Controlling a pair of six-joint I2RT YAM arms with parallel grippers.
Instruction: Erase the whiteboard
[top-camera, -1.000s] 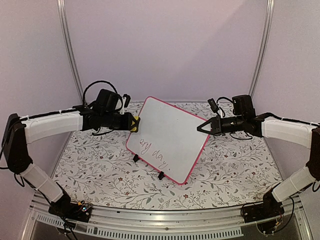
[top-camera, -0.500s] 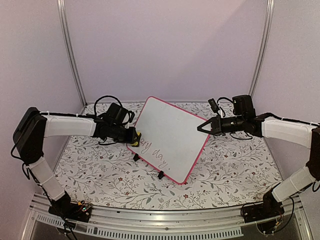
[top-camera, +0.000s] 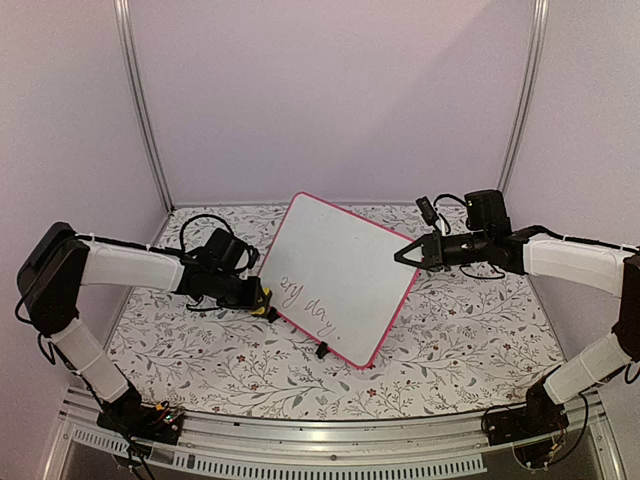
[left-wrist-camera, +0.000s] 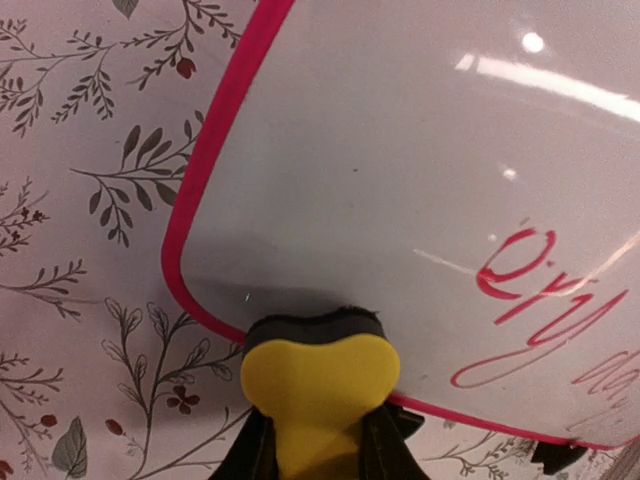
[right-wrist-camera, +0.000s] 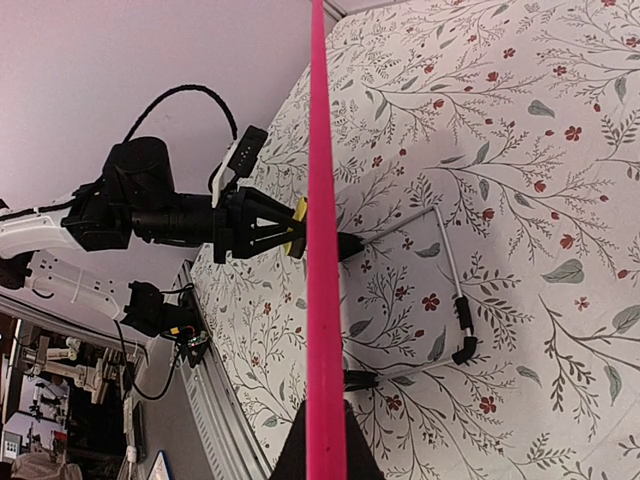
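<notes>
Whiteboard (top-camera: 335, 280): mid-table on the floral cloth (top-camera: 200, 350). It stands up on its lower edge, leaning back and turned corner-on to the arms.

**Handling (my guess)**
- It looks light, thin and stiff, a flat panel that will not flex much.
- The glossy face is slick, with nothing there to grip.
- It rests on small black clip feet (top-camera: 322, 351) and, seen from the right wrist, a thin wire prop (right-wrist-camera: 464, 325) behind. It would likely skate or tip backward under a wiping push, so it wants bracing.
- The pink-red frame is the sensible place to hold it, pinched on an edge away from the writing.

**Grips**
- Right gripper (top-camera: 405, 256): fingers closed on the board's right edge, at the upper corner. The right wrist view shows the frame running edge-on straight into the jaws.
- Left gripper (top-camera: 256, 298): fingers clamped on a yellow eraser (left-wrist-camera: 318, 375) with a dark felt face. The felt sits at the board's lower-left corner, touching or all but touching the frame.

**Looks**
- A rounded rectangle with a white shiny surface catching lamp glare, inside a narrow pink-red border.
- The upper half is blank.
- Red cursive handwriting (top-camera: 308, 300) runs along the lower part, partly wiped. I cannot make out the words for sure.
- The eraser is just beside the first remaining letters.
</notes>
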